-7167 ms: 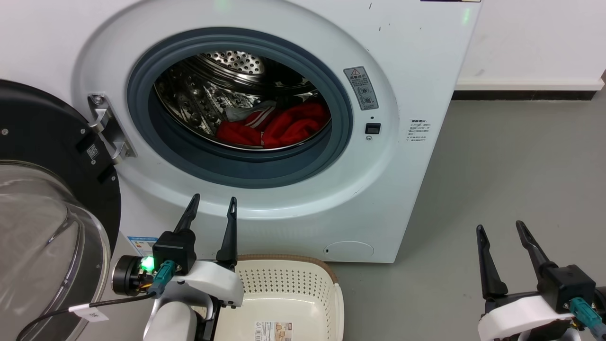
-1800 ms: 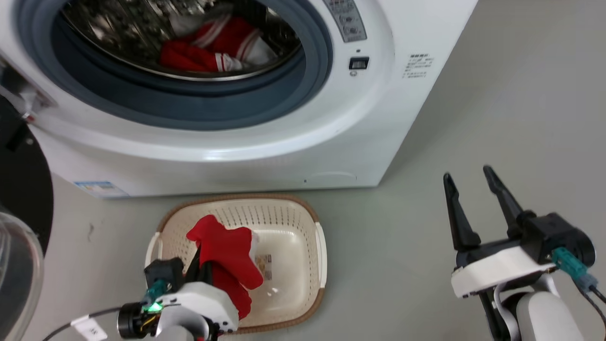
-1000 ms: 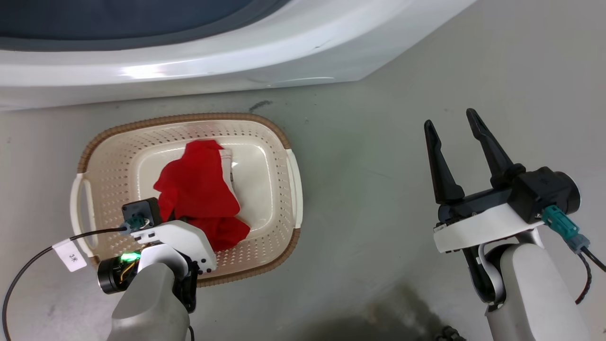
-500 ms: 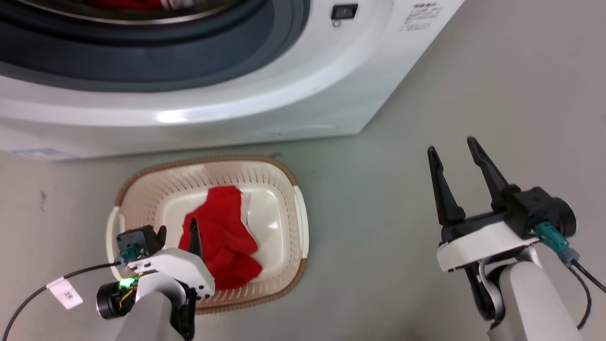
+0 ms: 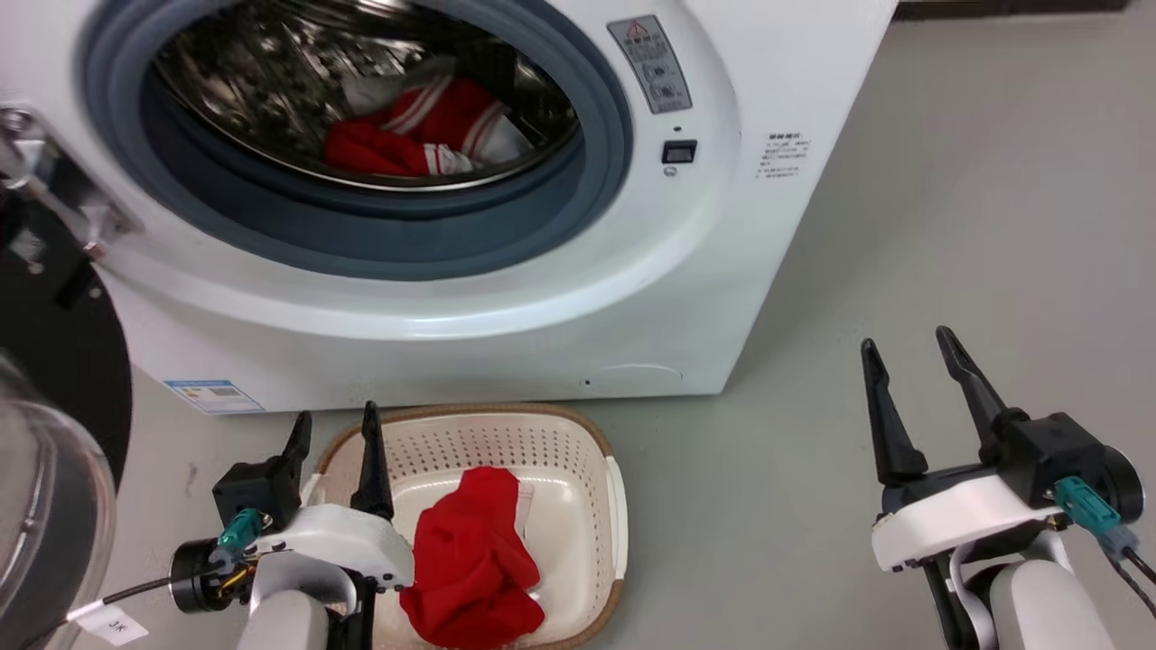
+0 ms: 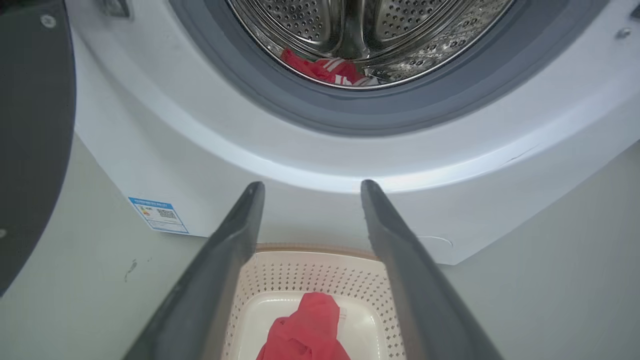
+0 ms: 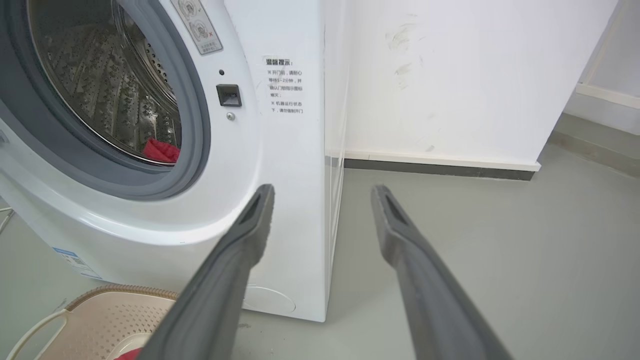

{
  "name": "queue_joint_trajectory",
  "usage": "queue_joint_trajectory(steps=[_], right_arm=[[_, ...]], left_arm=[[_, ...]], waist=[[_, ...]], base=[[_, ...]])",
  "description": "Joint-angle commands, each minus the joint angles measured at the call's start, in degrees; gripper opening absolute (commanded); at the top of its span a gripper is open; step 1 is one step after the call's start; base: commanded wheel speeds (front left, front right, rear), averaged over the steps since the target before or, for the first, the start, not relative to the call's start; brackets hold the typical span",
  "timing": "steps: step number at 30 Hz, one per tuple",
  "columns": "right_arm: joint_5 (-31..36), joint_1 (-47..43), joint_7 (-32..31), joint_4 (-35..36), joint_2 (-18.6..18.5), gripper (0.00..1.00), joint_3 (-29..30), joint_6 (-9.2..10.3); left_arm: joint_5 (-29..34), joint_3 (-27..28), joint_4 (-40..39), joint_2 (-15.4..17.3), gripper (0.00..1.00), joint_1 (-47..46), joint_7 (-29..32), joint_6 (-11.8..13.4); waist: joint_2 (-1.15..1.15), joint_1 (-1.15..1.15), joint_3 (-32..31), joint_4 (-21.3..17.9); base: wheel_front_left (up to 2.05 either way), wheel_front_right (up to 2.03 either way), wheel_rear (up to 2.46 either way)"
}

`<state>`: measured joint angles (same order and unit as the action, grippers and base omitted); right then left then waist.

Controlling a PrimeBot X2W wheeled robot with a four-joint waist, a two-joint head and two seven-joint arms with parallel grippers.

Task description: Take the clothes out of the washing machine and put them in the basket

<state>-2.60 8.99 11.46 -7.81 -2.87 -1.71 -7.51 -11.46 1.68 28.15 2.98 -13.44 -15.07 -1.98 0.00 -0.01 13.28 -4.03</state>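
Crumpled plain red garment in cream perforated basket

I see a cream basket, hole-dotted and brown-rimmed, with a plain red garment; the white washing machine has a grey ring and a red jersey striped white.

Plain red garment: out of the drum, now heaped in the basket, toward its 6 o'clock.
Left gripper: has let go; jaws apart, empty, at the basket's 10 o'clock rim.
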Motion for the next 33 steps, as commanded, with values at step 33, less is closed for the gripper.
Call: queue_joint_trajectory(steps=[33], right_arm=[[1.9, 0.8, -3.8, 13.8, 0.0, 1.00, 3.4, 0.04]], left_arm=[[3.9, -2.2, -13.0, 0.5, 1.00, -14.2, -0.2, 1.5]], waist=[[0.00, 0.01, 8.6, 1.9]], base=[[0.00, 0.00, 0.00]])
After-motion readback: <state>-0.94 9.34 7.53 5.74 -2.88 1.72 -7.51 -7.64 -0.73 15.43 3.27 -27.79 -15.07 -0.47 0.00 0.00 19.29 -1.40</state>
